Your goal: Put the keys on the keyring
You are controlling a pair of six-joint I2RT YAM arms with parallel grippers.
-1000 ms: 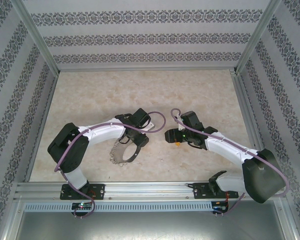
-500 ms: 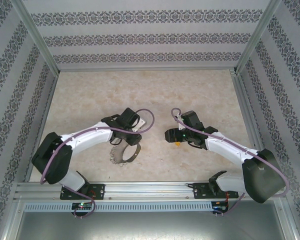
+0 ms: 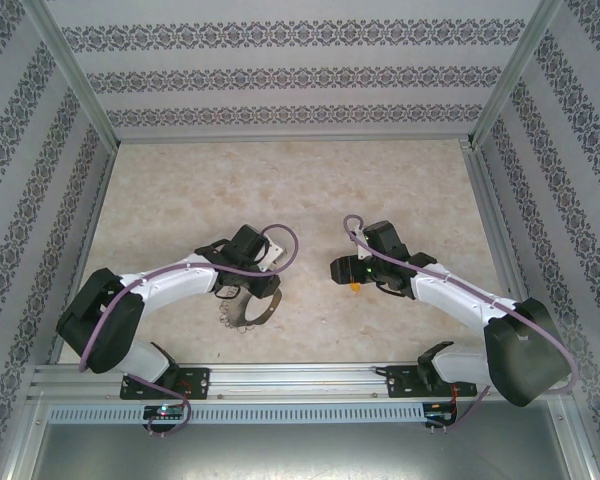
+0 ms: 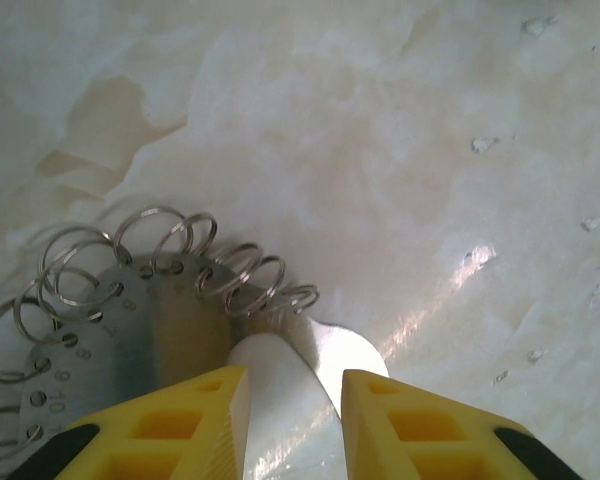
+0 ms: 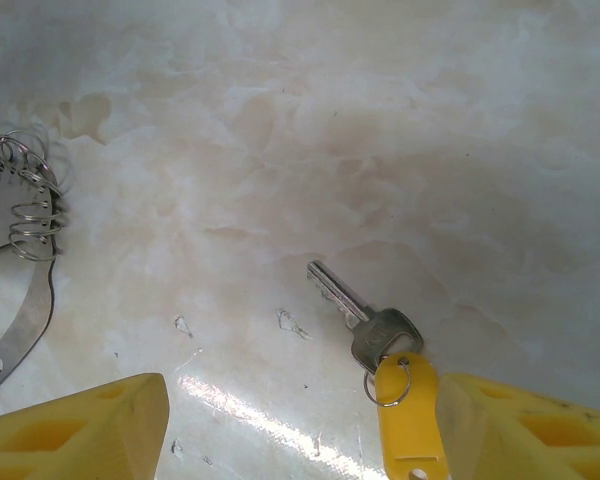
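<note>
Fingers [image 4: 190, 430] of your left gripper [image 4: 295, 395] stand a narrow gap apart, and a pale strip of the keyring [image 4: 130, 340] runs through that gap; whether the pads press on it you cannot tell from the wrist view; just ahead of the fingertips the ring's flat silvery band curves off to one side, punched with small numbered holes and fringed with wire loops [image 4: 255, 285] that lie on the marbled table [image 4: 400, 150]; from above you see the keyring [image 3: 242, 312] lying flat under that gripper's tip.

On your right gripper [image 5: 307, 405] the fingers [image 5: 70, 435] stand wide apart with nothing clamped between them; the key [image 5: 383, 335] lies on the table inside the gap, close to one finger; its yellow tag sits nearest the finger roots, just beside that finger, and its silver blade points forward and slants toward the other finger; well out beyond that other finger you see an edge of the keyring [image 5: 25, 215] with its loops; from above the key [image 3: 353, 287] is a small orange spot under the right gripper, apart from the ring.
</note>
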